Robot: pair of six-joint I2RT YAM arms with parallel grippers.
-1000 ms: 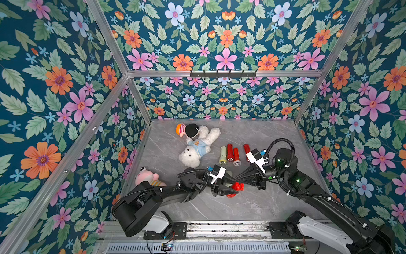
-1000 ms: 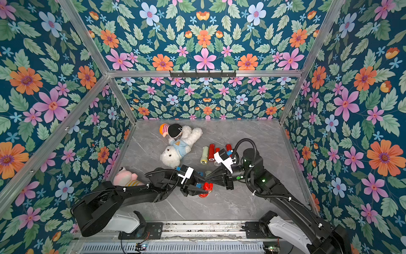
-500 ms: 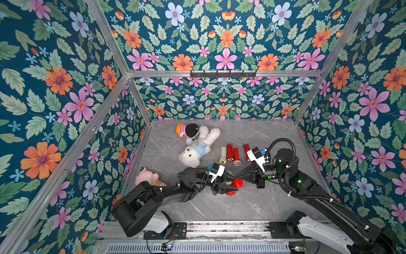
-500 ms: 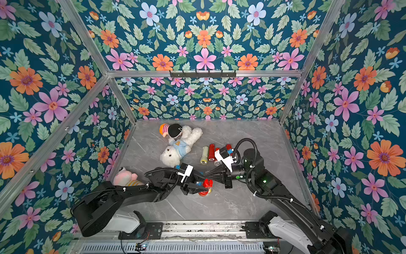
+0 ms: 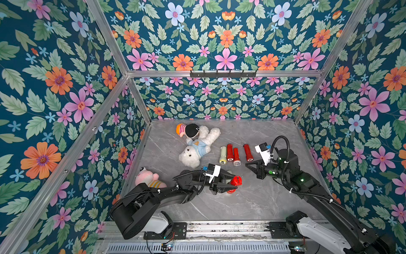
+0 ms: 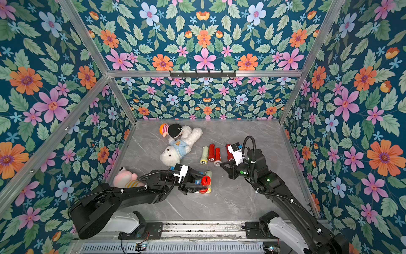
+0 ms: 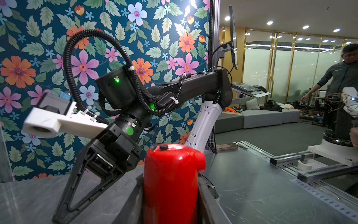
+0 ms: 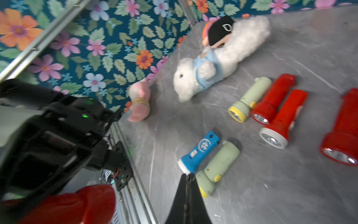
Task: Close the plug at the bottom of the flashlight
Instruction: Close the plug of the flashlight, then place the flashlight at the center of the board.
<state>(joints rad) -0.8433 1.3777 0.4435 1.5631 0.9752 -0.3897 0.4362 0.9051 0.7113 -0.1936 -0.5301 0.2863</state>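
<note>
Grey marble worktop (image 5: 252, 204), floral walls. Grips red flashlight (image 5: 237, 179) in left pincer (image 5: 230, 183), lower centre in both top views, tail raised. Holds right pincer (image 5: 247, 166) pressed together, empty, apart to the right. Looks like the pressing step is over; next probably calls for the red flashlight set down by the others.

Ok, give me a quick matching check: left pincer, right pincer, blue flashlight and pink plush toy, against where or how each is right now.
1. left pincer
2. right pincer
3. blue flashlight
4. pink plush toy

A. lying beside a pale green flashlight
B. shut, empty
C. by the flowered wall
D. holding the red flashlight

Pairs: 1-D, 2-B, 3-A, 4-C
</note>
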